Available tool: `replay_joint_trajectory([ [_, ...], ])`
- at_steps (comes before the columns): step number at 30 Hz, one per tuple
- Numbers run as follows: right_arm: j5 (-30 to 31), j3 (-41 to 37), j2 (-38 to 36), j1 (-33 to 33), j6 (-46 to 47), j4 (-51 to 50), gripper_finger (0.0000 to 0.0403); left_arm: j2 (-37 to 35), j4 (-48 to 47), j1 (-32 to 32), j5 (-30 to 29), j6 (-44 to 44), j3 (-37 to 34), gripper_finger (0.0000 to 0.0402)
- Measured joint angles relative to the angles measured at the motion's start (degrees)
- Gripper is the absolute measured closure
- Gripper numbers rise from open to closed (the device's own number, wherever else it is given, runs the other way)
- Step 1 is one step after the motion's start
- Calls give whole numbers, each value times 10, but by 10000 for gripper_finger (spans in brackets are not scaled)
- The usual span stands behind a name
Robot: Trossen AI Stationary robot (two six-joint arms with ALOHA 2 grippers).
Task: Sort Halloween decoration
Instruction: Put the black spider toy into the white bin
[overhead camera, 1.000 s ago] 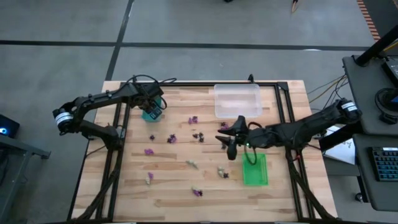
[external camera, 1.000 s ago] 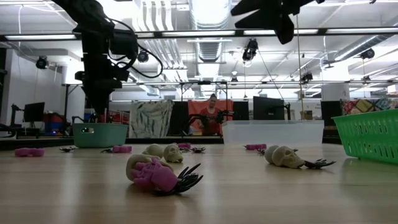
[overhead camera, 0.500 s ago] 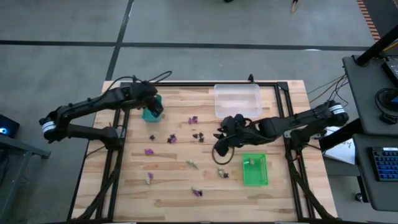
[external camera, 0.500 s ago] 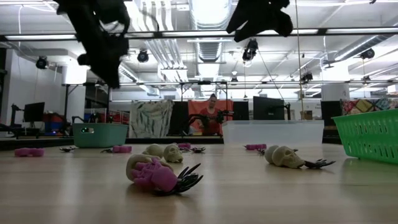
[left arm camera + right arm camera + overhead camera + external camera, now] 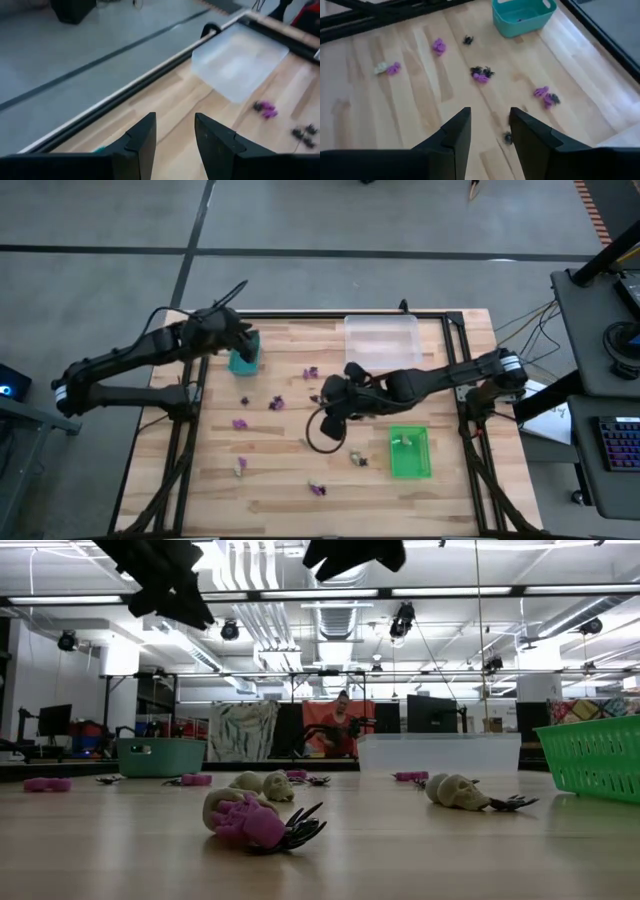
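Left gripper (image 5: pixel 174 137) open, empty, above teal tray (image 5: pixel 240 60); right gripper (image 5: pixel 487 132) open over trinkets (image 5: pixel 481 73); low view alone shows person (image 5: pixel 342 725).

**Trays and trinkets across the tabletop**

The pale wooden tabletop (image 5: pixel 270 470), framed by black rails, carried three trays. A teal tray (image 5: pixel 245 358) sat near the far left corner, a clear tray (image 5: pixel 381 340) lay against the far edge right of centre, and a bright green tray (image 5: pixel 409 452) rested toward the near right. Halloween decoration (image 5: pixel 240 423) pieces, purple, black and pale cream, lay scattered over the middle, well apart from each other, some reaching toward the near edge.
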Motion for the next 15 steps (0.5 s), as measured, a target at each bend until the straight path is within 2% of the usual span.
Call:
replay_joint_trajectory([
  [6, 5, 29, 13, -7, -57, -20, 293, -23, 25, -2, 4, 0, 0, 284],
  [9, 4, 31, 9, -15, -56, -45, 301, -24, 26, -15, 38, -4, 0, 284],
  [15, -9, 27, -1, -27, 32, -226, 316, -6, 49, -82, 51, -24, -15, 284],
])
